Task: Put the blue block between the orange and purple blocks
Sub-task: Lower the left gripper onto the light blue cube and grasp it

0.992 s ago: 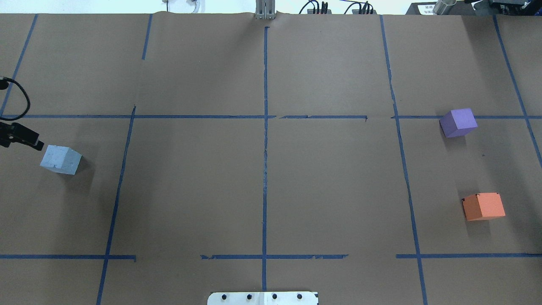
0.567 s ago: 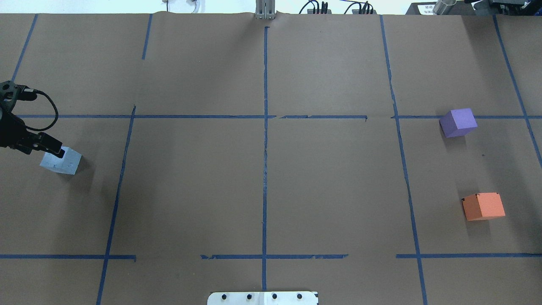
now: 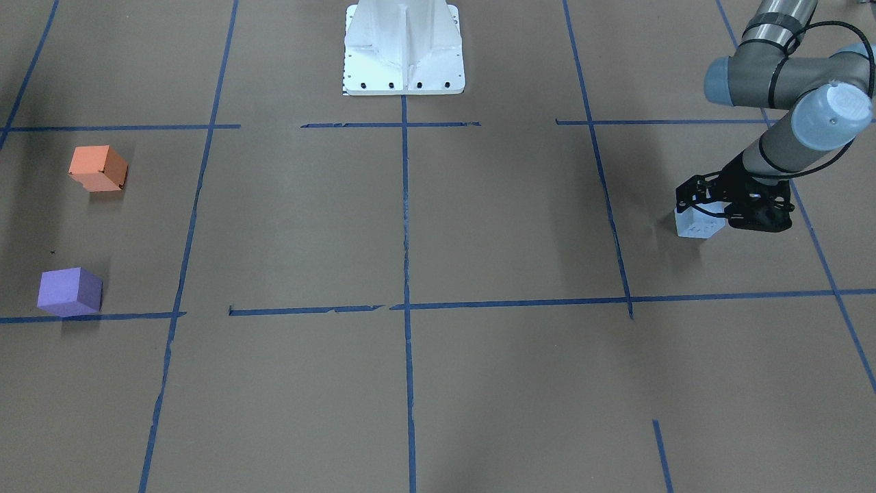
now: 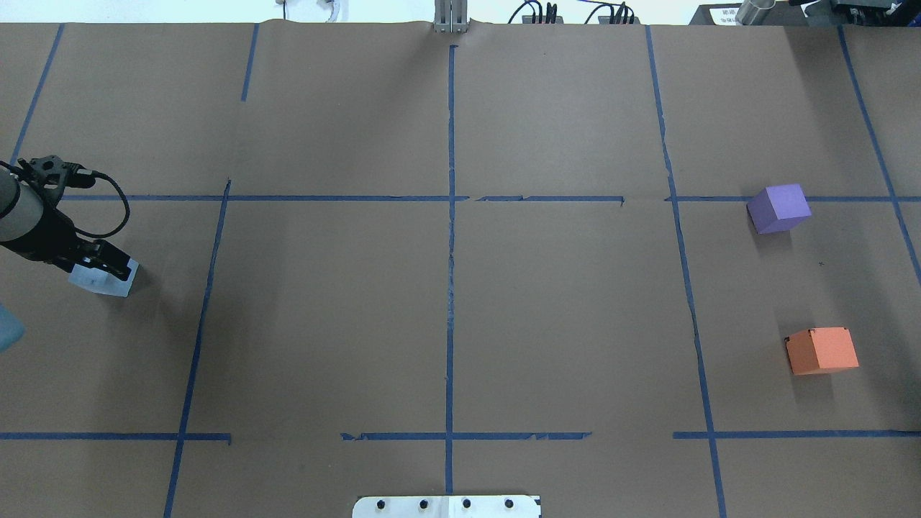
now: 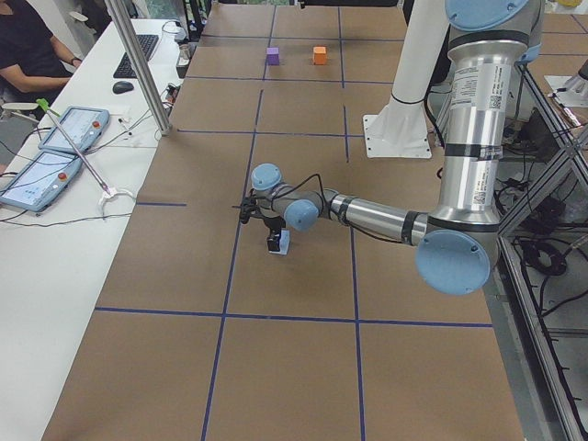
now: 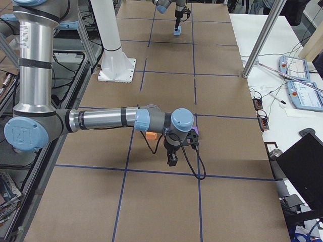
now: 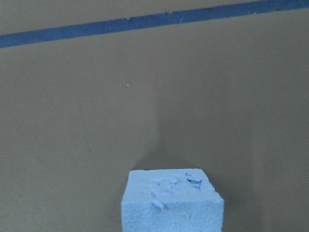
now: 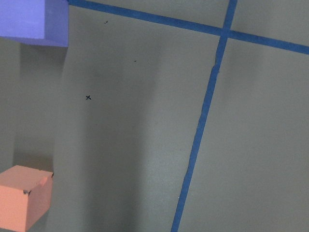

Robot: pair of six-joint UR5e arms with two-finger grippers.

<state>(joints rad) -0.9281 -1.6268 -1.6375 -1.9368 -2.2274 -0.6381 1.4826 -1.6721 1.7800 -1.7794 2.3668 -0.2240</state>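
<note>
The pale blue block (image 4: 106, 282) sits at the table's left side, also in the front-facing view (image 3: 695, 224) and at the bottom of the left wrist view (image 7: 171, 200). My left gripper (image 4: 102, 265) is right over it, open, fingers at its top; no finger shows in the wrist view. The purple block (image 4: 779, 207) and the orange block (image 4: 822, 350) sit apart at the far right, with bare paper between them. My right gripper (image 6: 172, 160) hangs near these two blocks; I cannot tell whether it is open or shut. Its wrist view shows the purple block (image 8: 29, 21) and the orange block (image 8: 21, 198).
Brown paper with blue tape lines (image 4: 450, 252) covers the table. The white robot base (image 3: 404, 48) stands at the robot's edge. A side table with tablets (image 5: 55, 147), a metal pole (image 5: 138, 64) and a seated person (image 5: 32, 46) lies beyond the far edge.
My left gripper has moved in from the left edge and now stands over the blue block. The blocks have not moved.
</note>
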